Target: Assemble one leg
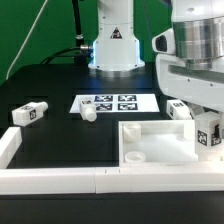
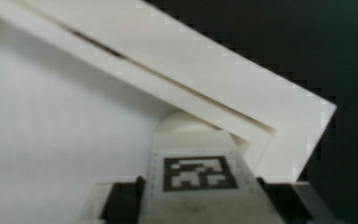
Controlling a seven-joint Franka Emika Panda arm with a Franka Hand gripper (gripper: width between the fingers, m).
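Leg (image 2: 194,168), tagged, pinched between the fingers (image 2: 126,200) of the claw (image 1: 208,137), held at the 3 o'clock corner of the white top (image 1: 155,145) on the black tabletop (image 1: 60,140); arm descends from 1 o'clock, wrist pointing down.

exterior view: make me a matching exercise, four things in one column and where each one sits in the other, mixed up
Things:
1. marker board
2. tabletop
3. lone leg
4. held leg

Places:
a. between the jaws, over the tabletop's edge on the exterior view's right
b. alone on the black table, far on the exterior view's left
c. flat in the middle, in front of the arm's base
d. near the front, just behind the white rail

Pairs: 1-c, 2-d, 3-b, 4-a
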